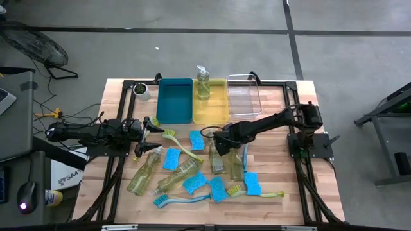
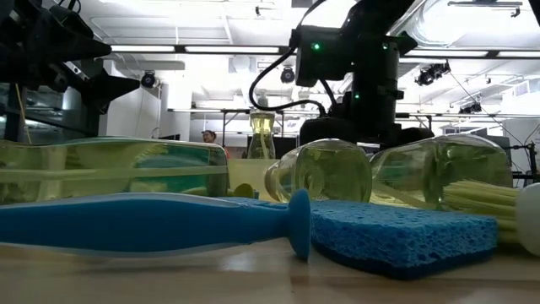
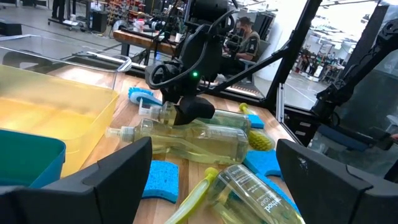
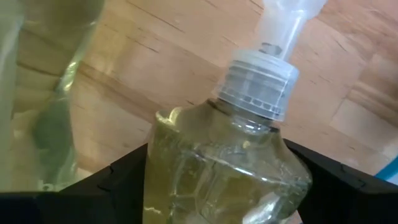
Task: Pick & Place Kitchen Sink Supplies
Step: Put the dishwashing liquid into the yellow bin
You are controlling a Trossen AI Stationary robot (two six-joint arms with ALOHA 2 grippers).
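High view: right pincer (image 1: 218, 153) reaches to mid-bench over a lying soap bottle (image 1: 218, 160), w/ a second bottle (image 1: 236, 163) just beside it. Left pincer (image 1: 153, 135) hangs at the left side of the wooden bench (image 1: 282, 102), fingers spread apart, holding nothing. Blue sponges (image 1: 196, 140), brushes (image 1: 181, 197) and more bottles lie scattered across the front half. At the back sit a blue bin (image 1: 174, 101), a yellow bin (image 1: 215, 109) w/ an upright pump bottle (image 1: 203, 83) inside, and a clear bin (image 1: 244, 96); a white cup (image 1: 141, 92) stands beside them.

Low view: blue brush handle (image 2: 143, 224) and a sponge (image 2: 396, 236) lie up front, bottles behind, dark arm above.

Left wrist view: left arm's own fingers (image 3: 112, 177) stand wide apart; the right arm is down on a lying bottle (image 3: 199, 137) farther off.

Right wrist view: right fingers (image 4: 118, 177) flank the bottle's shoulder (image 4: 224, 168) on both sides, just below its white pump collar; cannot tell if they're clamped on it.
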